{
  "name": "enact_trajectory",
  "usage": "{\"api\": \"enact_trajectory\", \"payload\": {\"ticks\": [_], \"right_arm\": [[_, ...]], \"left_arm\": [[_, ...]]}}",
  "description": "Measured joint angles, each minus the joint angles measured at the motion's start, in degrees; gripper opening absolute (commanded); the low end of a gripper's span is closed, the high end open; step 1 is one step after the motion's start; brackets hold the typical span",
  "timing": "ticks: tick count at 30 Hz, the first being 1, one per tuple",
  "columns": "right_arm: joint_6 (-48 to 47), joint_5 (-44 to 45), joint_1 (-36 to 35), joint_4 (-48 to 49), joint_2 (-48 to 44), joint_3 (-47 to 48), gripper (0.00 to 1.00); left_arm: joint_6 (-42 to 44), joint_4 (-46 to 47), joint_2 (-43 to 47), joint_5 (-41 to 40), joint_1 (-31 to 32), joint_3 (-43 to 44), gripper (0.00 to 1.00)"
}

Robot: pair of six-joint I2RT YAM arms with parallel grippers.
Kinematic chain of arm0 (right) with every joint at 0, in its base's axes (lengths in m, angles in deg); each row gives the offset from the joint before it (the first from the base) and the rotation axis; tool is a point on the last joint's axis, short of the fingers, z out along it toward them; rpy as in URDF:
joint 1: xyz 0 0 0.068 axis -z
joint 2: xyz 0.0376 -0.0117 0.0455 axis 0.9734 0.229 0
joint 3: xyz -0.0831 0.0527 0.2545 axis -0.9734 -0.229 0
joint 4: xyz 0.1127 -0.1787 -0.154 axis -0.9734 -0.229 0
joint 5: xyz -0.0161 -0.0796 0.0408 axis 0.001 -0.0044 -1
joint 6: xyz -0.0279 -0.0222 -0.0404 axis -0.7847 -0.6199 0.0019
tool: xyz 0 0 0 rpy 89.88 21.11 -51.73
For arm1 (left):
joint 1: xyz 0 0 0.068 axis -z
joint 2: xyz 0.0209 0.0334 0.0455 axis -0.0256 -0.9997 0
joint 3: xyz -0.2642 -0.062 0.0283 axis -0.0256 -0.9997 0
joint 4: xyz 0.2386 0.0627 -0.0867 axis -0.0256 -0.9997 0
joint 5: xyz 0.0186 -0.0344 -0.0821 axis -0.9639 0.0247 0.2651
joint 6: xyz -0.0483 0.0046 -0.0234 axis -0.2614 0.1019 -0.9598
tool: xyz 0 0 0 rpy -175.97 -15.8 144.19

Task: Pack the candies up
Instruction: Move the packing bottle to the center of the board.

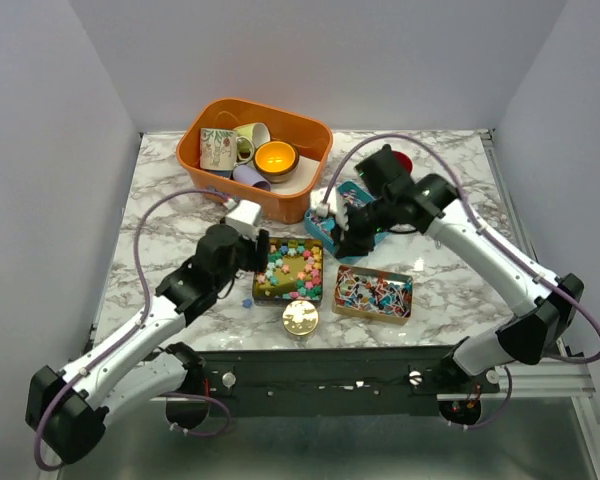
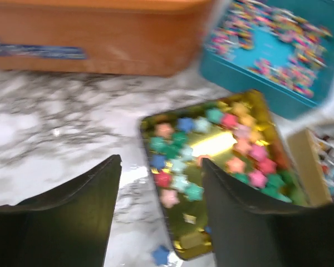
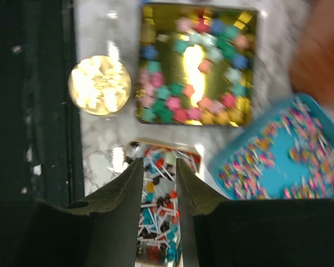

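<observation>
1. Right now all three lots of candies sit in open containers mid-table, near of the orange basket [image 1: 192, 140]. The pastel stars [image 2: 178, 181] are in the gold tin [image 2: 211, 144]. The speckled confetti bits [image 2: 278, 33] are in the teal tin [image 2: 250, 86], just far-right of it. The red, blue and white wrapped pieces [image 1: 375, 290] are in the tan box [image 1: 368, 315], just near-right of it.
2. One blue star [image 2: 161, 255] lies loose on the marble table [image 1: 170, 190], just beside the gold tin's near-left corner. The gold disc [image 1: 300, 318] sits near of that tin, apart from it.
3. Your left gripper [image 2: 161, 164] hangs over the gold tin's far-left corner with its fingers wide and nothing between them.
4. Your right gripper [image 3: 158, 162] is above the tan box with only a narrow gap between its fingers. I see nothing caught in that gap. From the top view it also hangs close over the teal tin.
5. My read is that you are at the approach for a pick, with no piece in hand yet.
6. Next, the left arm probably needs to come near and down so its fingers straddle the loose star rather than the tin wall.
7. The right fingers look too narrow to take the box or the tin, so widen them before lowering.
</observation>
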Motion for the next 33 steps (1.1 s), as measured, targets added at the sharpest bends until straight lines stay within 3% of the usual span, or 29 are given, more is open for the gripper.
{"api": "enact_trajectory", "payload": {"ticks": [4, 13, 23, 33], "right_arm": [[-1.57, -1.25, -10.43, 0.37, 0.09, -3.74, 0.53], [-6.12, -0.22, -25.14, 1.77, 10.43, -4.39, 0.62], [-8.02, 3.17, -27.23, 5.03, 16.61, -4.81, 0.62], [-9.84, 6.91, -27.58, 8.52, 17.99, -9.27, 0.61]], "left_arm": [[-6.23, -3.13, 3.02, -1.27, -12.50, 0.00, 0.90], [-16.22, -8.87, 18.36, 1.40, -26.97, -3.17, 0.91], [-18.36, -11.89, 22.88, 5.16, -34.82, -5.73, 0.91], [-18.27, -12.81, 23.87, 7.58, -37.48, -5.70, 0.92]]}}
